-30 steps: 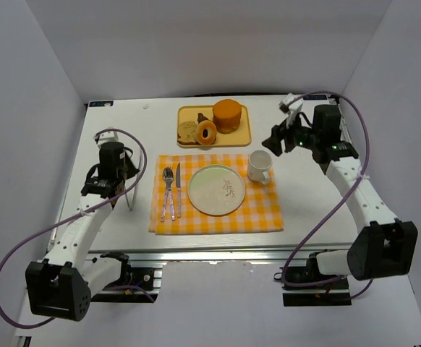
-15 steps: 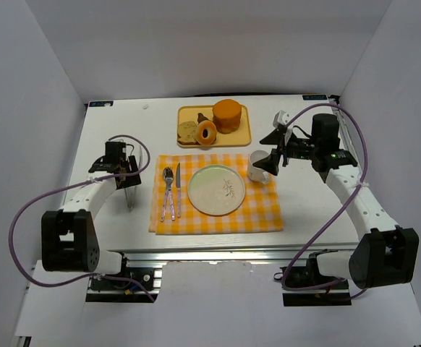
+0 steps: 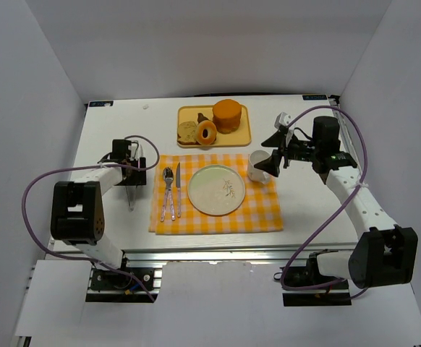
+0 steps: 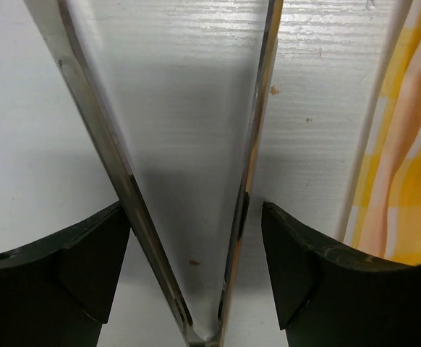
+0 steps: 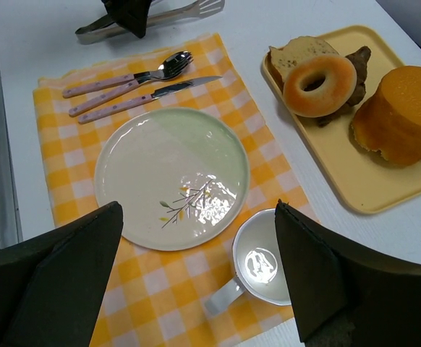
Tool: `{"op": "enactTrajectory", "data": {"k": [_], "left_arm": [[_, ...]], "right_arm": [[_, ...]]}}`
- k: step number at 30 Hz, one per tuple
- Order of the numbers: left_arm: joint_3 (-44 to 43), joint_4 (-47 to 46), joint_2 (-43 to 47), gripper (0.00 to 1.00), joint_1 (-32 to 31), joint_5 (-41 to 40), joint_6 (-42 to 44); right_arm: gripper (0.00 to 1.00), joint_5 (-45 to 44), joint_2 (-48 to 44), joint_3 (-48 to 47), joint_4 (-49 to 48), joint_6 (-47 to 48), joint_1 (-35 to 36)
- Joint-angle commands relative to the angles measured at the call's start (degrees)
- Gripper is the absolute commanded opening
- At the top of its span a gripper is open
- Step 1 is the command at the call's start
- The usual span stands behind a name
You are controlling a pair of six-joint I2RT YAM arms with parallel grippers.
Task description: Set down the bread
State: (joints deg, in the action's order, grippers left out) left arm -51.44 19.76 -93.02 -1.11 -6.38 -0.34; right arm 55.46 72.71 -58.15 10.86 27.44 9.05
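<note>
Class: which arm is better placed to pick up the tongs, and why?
Left: the left end effector, open, straddles the tongs, a finger on each side. The right end effector hangs open near the mug, across the plate from them.

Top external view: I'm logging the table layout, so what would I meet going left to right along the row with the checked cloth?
Tongs → cutlery → plate → mug.
</note>
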Motion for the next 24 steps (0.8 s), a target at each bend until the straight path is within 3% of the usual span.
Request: {"op": "enactTrajectory", "data": {"k": [1, 6, 11, 15, 18, 24], "left_arm": [[-1.7, -3.1, -1.0, 0.82, 1.0, 3.2, 1.5], [-0.2, -4.7, -2.6, 0.8, 4.6, 5.9, 0.1], [2.2, -6.5, -2.7, 0.68, 5.2, 8.8, -2.2], [4.0, -8.5, -1.9, 0.47, 5.5, 10.7, -3.9], [5.4, -10.2, 0.3, 0.26, 6.2, 11.7, -5.5], [2.1, -8.5, 5.8, 0.05, 6.4, 14.4, -8.5]], "right_arm": [[0.89, 0.4, -0.6, 0.0, -2.1, -0.7, -0.8], [0.89, 0.7, -0.7, 0.8, -3.5, -2.2, -1.4], [0.89, 0.6, -0.7, 0.7, -3.5, -2.5, -2.0], [0.89, 0.7, -0.7, 0.6, -3.6, -2.7, -2.4], [0.89, 0.7, -1.0, 0.8, -3.7, -2.7, -2.5], [0.89, 0.7, -1.7, 1.4, -3.7, -2.7, -2.9]]}}
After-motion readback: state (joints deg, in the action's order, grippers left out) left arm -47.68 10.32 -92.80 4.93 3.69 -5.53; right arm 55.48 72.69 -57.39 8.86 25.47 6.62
